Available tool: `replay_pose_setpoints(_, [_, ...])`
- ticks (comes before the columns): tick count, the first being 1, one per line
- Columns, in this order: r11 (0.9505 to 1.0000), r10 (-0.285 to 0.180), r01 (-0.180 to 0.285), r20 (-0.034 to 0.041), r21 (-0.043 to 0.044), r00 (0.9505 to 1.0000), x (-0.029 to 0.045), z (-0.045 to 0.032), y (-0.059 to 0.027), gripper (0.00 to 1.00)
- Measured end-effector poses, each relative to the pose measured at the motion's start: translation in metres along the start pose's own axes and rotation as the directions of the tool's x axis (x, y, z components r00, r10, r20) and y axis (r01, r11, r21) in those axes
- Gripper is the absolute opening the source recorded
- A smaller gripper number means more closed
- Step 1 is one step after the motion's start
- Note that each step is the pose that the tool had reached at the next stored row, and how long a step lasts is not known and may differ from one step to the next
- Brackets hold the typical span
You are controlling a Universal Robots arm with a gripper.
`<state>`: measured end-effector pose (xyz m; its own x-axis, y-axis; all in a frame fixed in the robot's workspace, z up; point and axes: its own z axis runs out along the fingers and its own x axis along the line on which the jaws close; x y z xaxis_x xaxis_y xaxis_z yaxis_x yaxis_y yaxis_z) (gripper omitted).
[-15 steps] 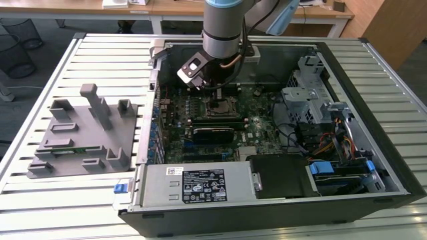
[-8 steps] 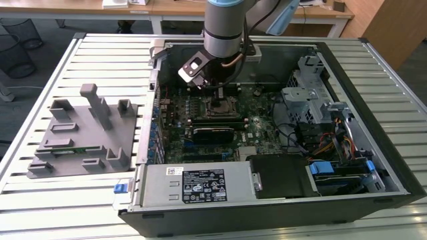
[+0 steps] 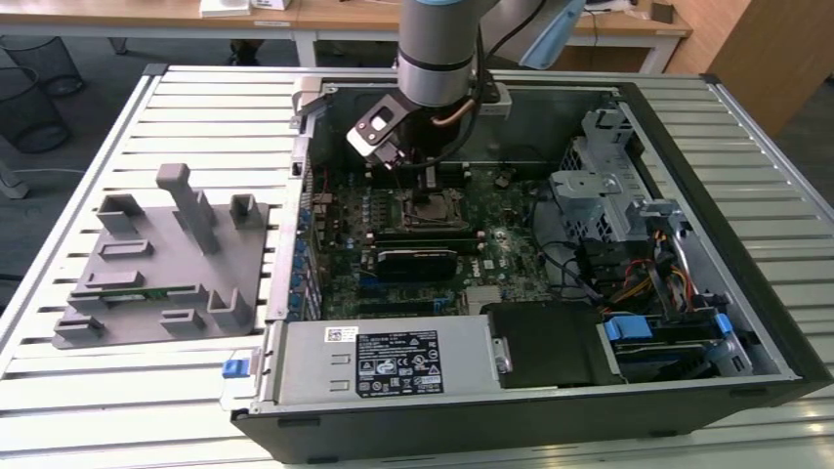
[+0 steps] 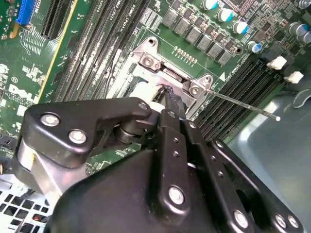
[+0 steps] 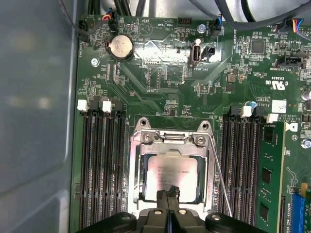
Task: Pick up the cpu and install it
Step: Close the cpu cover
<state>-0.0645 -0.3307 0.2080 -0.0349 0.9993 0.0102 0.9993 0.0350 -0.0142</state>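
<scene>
1. A slatted pale metal work table (image 3: 78, 147) is filling most of the exterior view, carrying everything else.
2. A black open-sided computer case (image 3: 729, 244) is lying across the centre and right of that frame, its interior facing up.
3. A silver-grey robot arm (image 3: 437, 49) is reaching down from the top centre of the exterior view into the case.
4. A green motherboard (image 5: 160, 87) is lying flat inside the case, with rows of black memory slots (image 5: 99, 165) standing at either side of the socket.
5. A grey moulded fixture tray (image 3: 150, 269) with upright blocks is sitting on the table at the middle left of the exterior view, well apart from the arm.
6. The black two-fingered gripper (image 5: 168, 195) is hovering directly over the socket, at the lower centre of the first wrist view; its fingertips are pressed together with nothing between them.
7. A square metal socket frame (image 5: 171, 165) is surrounding the chip, with a thin wire lever (image 5: 221, 184) lying beside it.
8. The cpu (image 5: 171, 172), a small flat square chip with a shiny silver-grey top, is sitting inside the socket frame, just under the fingertips.
</scene>
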Motion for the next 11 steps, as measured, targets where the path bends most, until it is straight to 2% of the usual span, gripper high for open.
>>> replay_pose_setpoints(6, [1.0,0.0,0.0,0.0001,0.0001,1.0,0.0,-0.0063,0.0,0.11])
replay_pose_setpoints(11, [1.0,0.0,0.0,-0.0001,0.0001,1.0,-0.0021,-0.0066,0.0049,0.11])
